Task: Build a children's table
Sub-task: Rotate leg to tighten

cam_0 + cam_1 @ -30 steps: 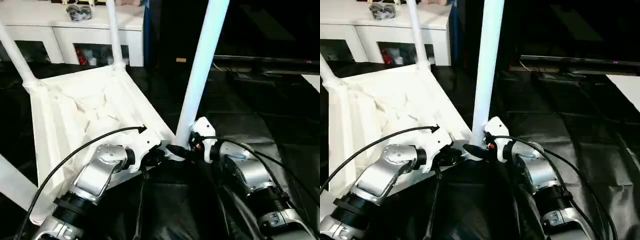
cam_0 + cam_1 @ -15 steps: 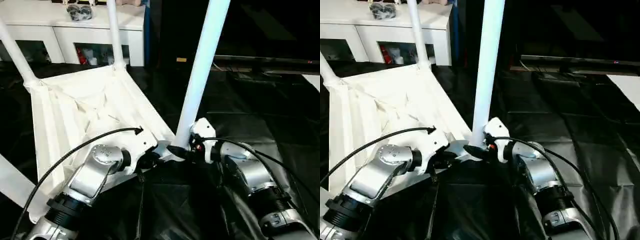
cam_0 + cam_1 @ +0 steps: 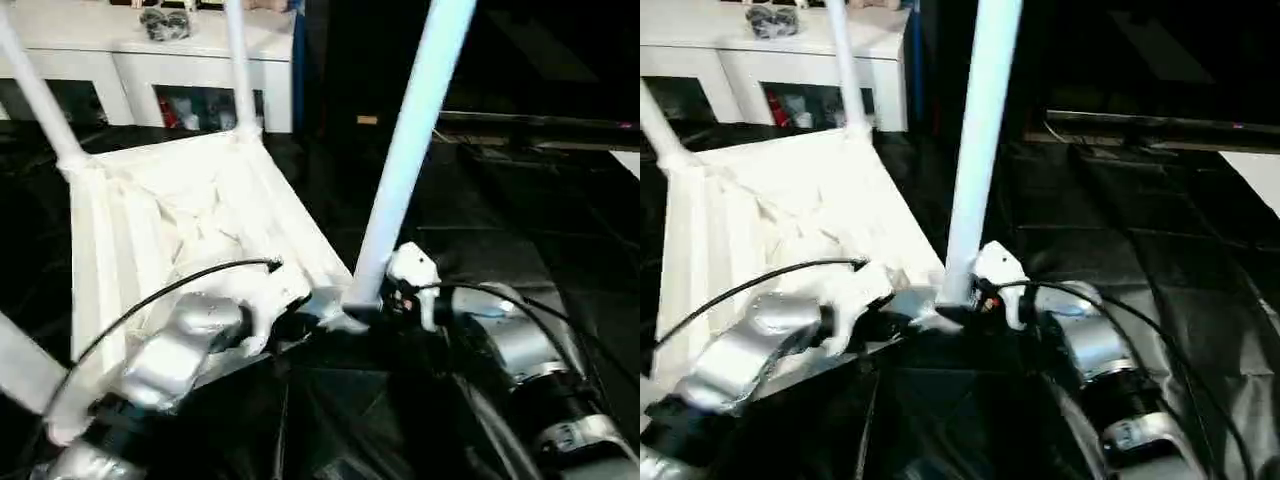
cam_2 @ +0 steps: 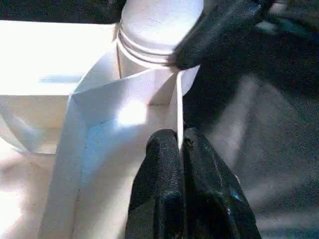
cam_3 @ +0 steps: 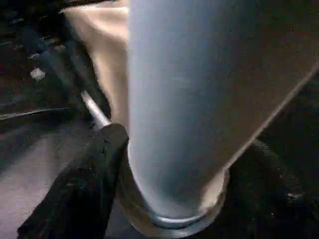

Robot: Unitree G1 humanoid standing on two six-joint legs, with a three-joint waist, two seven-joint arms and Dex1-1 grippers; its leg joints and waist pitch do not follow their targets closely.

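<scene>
Here, the children's table [image 3: 180,215] lies upside down on the big black-covered table [image 3: 480,220], ribbed underside facing up, rectangular top tilted with its near right corner toward the robot.

Legs: three stand up from corner sockets. The near right leg [image 3: 405,165] is a long pale tube, rising out of the socket at the near corner and leaning slightly to the right. A far left leg [image 3: 35,95] and a far right leg [image 3: 238,65] rise from the two far corners. A fourth white tube [image 3: 25,370] runs off the picture's left edge beside the near left part of the top.

Left gripper [image 4: 180,149]: black fingers pressed together on the thin white edge wall of the tabletop, just beside the near corner socket; in the wrist view the rim passes between the two fingers [image 4: 162,159]. Silver forearm lies over the near edge of the top, with a black cable arching above it.

Right gripper [image 5: 174,199]: jaws spread around the base of the near right leg, one black finger [image 5: 84,184] on each side of the tube, just above the socket collar.

Background: a white cabinet [image 3: 150,60] with glass doors stands behind the table, with a small dark object [image 3: 162,22] on top.
</scene>
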